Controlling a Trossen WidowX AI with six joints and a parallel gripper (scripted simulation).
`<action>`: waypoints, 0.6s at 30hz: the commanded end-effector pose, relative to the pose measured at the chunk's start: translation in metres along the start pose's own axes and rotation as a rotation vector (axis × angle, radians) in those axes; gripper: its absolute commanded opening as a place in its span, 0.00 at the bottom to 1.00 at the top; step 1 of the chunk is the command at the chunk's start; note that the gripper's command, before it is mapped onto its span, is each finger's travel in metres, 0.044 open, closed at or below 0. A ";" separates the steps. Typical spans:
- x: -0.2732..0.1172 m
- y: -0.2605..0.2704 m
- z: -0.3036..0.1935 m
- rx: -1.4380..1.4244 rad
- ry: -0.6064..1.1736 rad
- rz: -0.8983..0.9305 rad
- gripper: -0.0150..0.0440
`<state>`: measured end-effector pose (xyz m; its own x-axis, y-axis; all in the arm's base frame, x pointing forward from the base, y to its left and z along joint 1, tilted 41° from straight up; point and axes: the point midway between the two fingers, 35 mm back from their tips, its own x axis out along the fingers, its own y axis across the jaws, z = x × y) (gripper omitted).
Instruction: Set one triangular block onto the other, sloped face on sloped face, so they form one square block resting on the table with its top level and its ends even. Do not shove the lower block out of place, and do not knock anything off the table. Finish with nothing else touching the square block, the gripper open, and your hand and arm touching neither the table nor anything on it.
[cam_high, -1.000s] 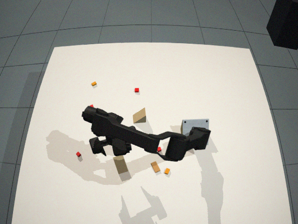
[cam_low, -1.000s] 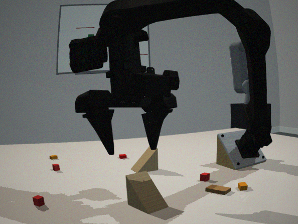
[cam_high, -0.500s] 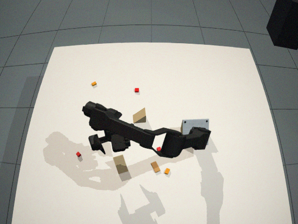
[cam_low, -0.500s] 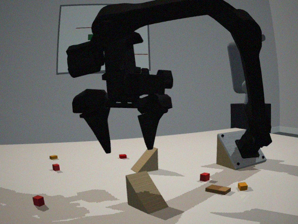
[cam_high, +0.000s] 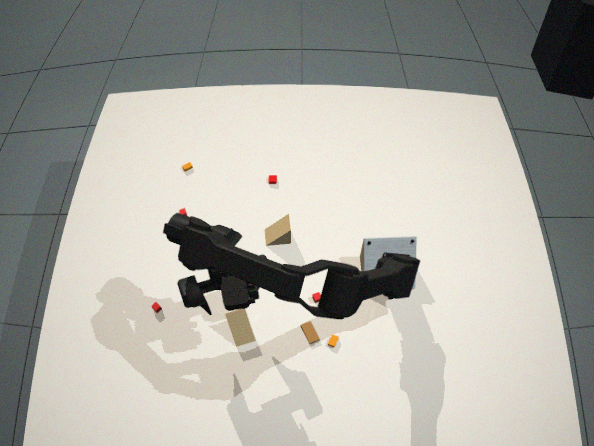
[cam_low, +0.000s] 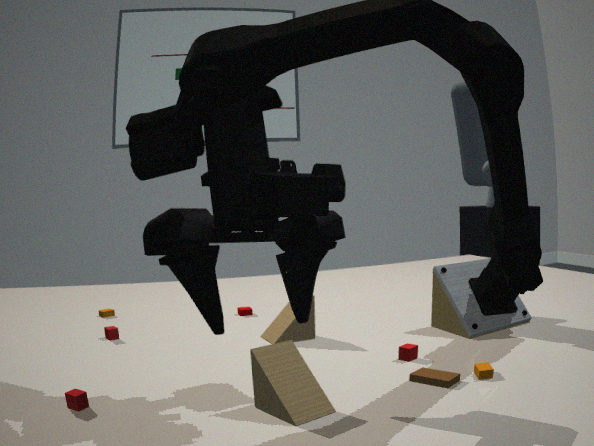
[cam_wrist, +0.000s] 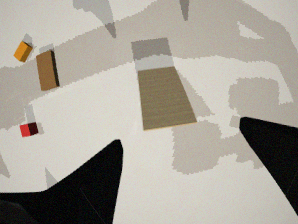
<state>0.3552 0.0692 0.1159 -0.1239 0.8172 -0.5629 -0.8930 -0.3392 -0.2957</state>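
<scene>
One wooden triangular block (cam_high: 241, 327) (cam_low: 294, 382) (cam_wrist: 165, 97) rests on the table at the front, its sloped face up and towards the right in the exterior view. The other triangular block (cam_high: 278, 232) (cam_low: 283, 326) stands on the table farther back, its sloped face towards the left in the exterior view; a finger hides part of it there. It does not show in the wrist view. The two blocks are apart. My gripper (cam_low: 260, 327) (cam_wrist: 182, 135) is wide open and empty, raised above the table and above the level of the front block.
A wedge with a grey metal face (cam_high: 375, 251) (cam_low: 452, 300) stands by the arm's base. A flat brown block (cam_high: 310, 332) (cam_low: 434, 376) (cam_wrist: 46, 71) lies beside a small orange block (cam_high: 333, 341) (cam_low: 483, 370) (cam_wrist: 22, 51). Red cubes (cam_high: 156, 307) (cam_low: 76, 399) and another orange block (cam_high: 187, 166) (cam_low: 106, 313) lie scattered.
</scene>
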 end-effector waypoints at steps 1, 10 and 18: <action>0.008 0.002 0.000 0.016 -0.015 0.008 1.00; 0.023 0.002 0.000 0.024 -0.032 0.016 1.00; 0.036 0.003 0.001 0.031 -0.048 0.025 1.00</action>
<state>0.3505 0.0939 0.1002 -0.1536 0.8275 -0.5400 -0.8975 -0.3454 -0.2741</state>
